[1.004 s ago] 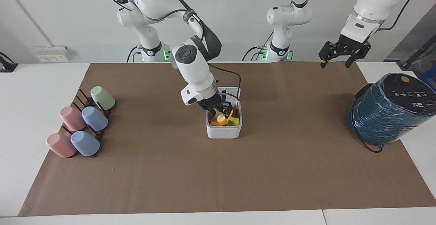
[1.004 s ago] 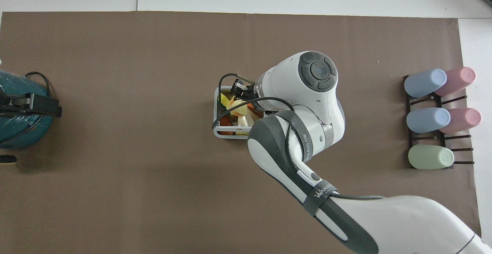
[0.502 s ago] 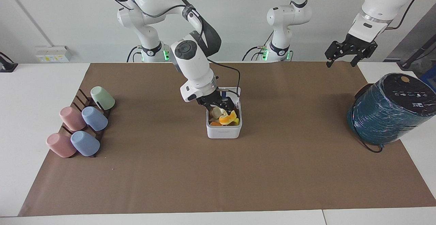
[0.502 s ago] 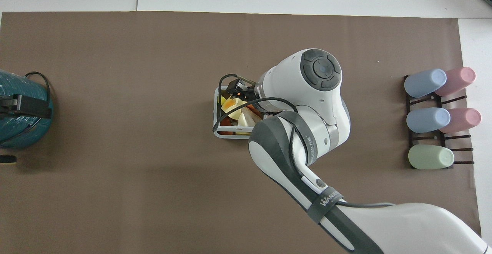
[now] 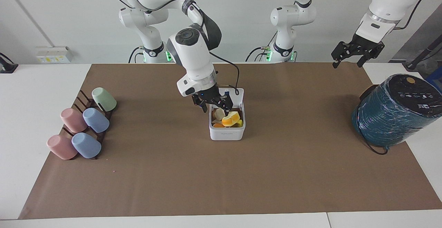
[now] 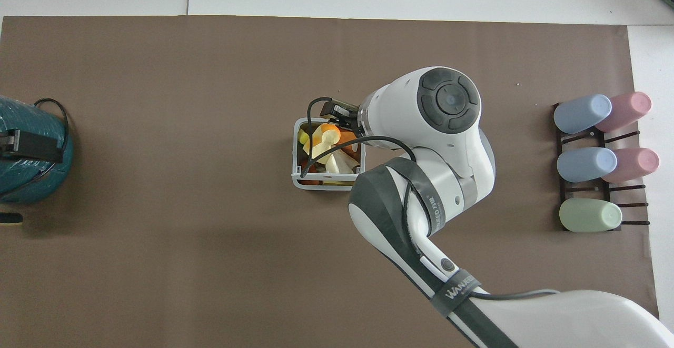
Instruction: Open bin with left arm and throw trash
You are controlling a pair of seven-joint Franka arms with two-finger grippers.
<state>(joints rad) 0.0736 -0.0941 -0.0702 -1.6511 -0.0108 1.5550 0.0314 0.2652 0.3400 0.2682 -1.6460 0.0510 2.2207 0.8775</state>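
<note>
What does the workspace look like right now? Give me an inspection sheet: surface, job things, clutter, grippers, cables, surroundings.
Surface: brown mat on a white table.
Job's things: bin mid-mat, lid up; trash piled inside, yellow-orange piece on top.
Clutter: five pastel cups on a dark rack toward the right arm's end; teal wrapped cylinder at the left arm's end.
Grippers: right gripper open, just above the bin, holding nothing; left gripper open, raised near the cylinder, waiting.
Cables: black cable from the right wrist loops over the bin; another by the cylinder's base.
Surroundings: white wall, socket box.
</note>
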